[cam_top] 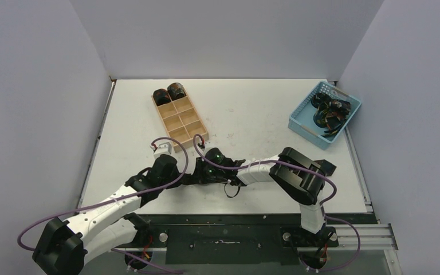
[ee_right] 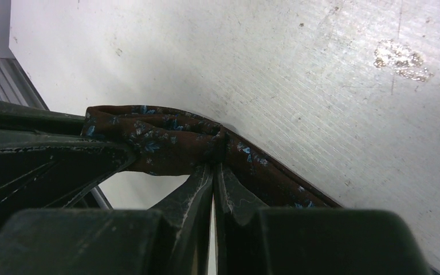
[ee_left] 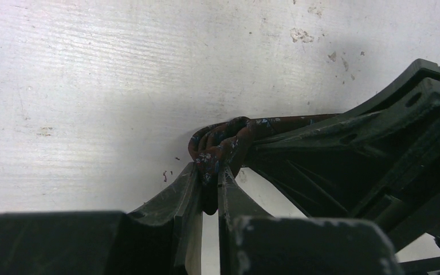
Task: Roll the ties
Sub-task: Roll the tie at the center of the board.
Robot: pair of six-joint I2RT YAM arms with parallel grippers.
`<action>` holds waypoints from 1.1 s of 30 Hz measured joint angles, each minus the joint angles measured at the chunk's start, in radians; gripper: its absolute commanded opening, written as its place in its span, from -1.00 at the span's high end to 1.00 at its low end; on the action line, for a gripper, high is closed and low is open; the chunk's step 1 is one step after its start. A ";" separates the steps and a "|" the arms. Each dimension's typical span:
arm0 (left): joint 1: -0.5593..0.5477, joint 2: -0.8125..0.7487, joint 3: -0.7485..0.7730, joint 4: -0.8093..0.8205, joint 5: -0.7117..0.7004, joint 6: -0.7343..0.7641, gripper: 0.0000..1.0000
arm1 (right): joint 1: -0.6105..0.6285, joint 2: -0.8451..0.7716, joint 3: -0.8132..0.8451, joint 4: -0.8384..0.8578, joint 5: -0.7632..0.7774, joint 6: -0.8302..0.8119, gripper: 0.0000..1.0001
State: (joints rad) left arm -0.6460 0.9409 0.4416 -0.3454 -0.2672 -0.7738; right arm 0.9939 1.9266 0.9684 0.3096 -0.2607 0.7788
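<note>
White laminate covers the table (cam_top: 252, 114), scuffed and speckled, with a shiny dried patch (ee_right: 401, 55) showing in my right wrist view. Pale grey walls (cam_top: 223, 34) close it in on 3 sides.

Toward the far left stands the tan wooden tray (cam_top: 180, 116) with 8 compartments. 2 rolled ties (cam_top: 161, 96) sit in its 2 farthest compartments, side by side. At the far right, the light blue basket (cam_top: 306, 133) holds a dark tangle of ties (cam_top: 332, 112).

Both arms meet over the near middle of the table, in front of the tray. The tie (ee_right: 166, 137) I am working on, brown-black with small bluish flecks, is there, strung between the 2 claws just above the surface.

The left claw (ee_left: 209, 172) is almost closed, its fingers leaving only a thin slot that is filled by a bunched fold of the tie. The fabric bulges out above the tips.

The right claw (ee_right: 213, 169) is squeezed tight, fingertips nearly meeting, pinching the tie where a folded loop runs off to one side and a single flat strip runs off to the other.

The 2 claws are very close. Each wrist view shows the dark frame of the other claw right beside its own fingers.
</note>
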 measured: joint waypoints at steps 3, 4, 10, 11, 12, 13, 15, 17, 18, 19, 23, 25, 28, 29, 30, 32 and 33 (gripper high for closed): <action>-0.011 0.000 0.013 -0.006 -0.003 0.000 1.00 | 0.000 0.010 0.000 0.022 -0.008 0.013 0.89; -0.016 0.000 0.019 -0.008 -0.004 0.000 1.00 | -0.002 0.016 0.000 0.034 -0.013 0.019 0.89; -0.056 0.025 0.063 -0.011 -0.005 0.000 1.00 | -0.006 0.062 0.009 0.118 -0.053 0.056 0.89; -0.060 0.035 0.069 -0.011 -0.006 0.000 1.00 | -0.006 0.068 0.009 0.133 -0.060 0.062 0.89; -0.068 0.047 0.076 -0.011 -0.006 0.000 1.00 | -0.006 0.074 0.009 0.145 -0.066 0.069 0.89; -0.072 0.060 0.084 -0.011 -0.007 0.000 1.00 | -0.007 0.078 0.009 0.154 -0.071 0.073 0.89; -0.079 0.089 0.101 -0.013 -0.009 0.002 1.00 | -0.013 0.090 0.009 0.179 -0.089 0.083 0.89; -0.081 0.114 0.117 -0.018 -0.010 0.005 1.00 | -0.018 0.103 0.009 0.207 -0.109 0.092 0.89; -0.081 0.126 0.125 -0.018 -0.011 0.009 1.00 | -0.021 0.110 0.009 0.223 -0.120 0.096 0.89; -0.081 0.134 0.129 -0.019 -0.012 0.011 1.00 | -0.024 0.116 0.008 0.239 -0.129 0.099 0.89; -0.081 0.155 0.144 -0.023 -0.016 0.027 1.00 | -0.029 0.140 -0.002 0.314 -0.151 0.113 0.89; -0.082 0.171 0.159 -0.036 -0.022 0.032 1.00 | -0.032 0.147 -0.004 0.335 -0.159 0.122 0.89; -0.089 0.189 0.178 -0.051 -0.037 0.039 1.00 | -0.032 0.144 -0.010 0.335 -0.154 0.120 0.86; -0.093 0.191 0.180 -0.053 -0.045 0.042 1.00 | -0.032 0.141 -0.011 0.331 -0.148 0.116 0.82; -0.097 0.191 0.182 -0.055 -0.053 0.045 1.00 | -0.031 0.135 -0.011 0.322 -0.139 0.109 0.80; -0.106 0.191 0.185 -0.056 -0.072 0.048 1.00 | -0.030 0.117 -0.016 0.292 -0.119 0.094 0.75; -0.108 0.191 0.186 -0.057 -0.079 0.049 1.00 | -0.030 0.107 -0.017 0.273 -0.109 0.089 0.73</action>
State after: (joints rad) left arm -0.7544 1.1316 0.6277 -0.4023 -0.3466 -0.7250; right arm 0.9642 2.0335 0.9512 0.5823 -0.3702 0.8673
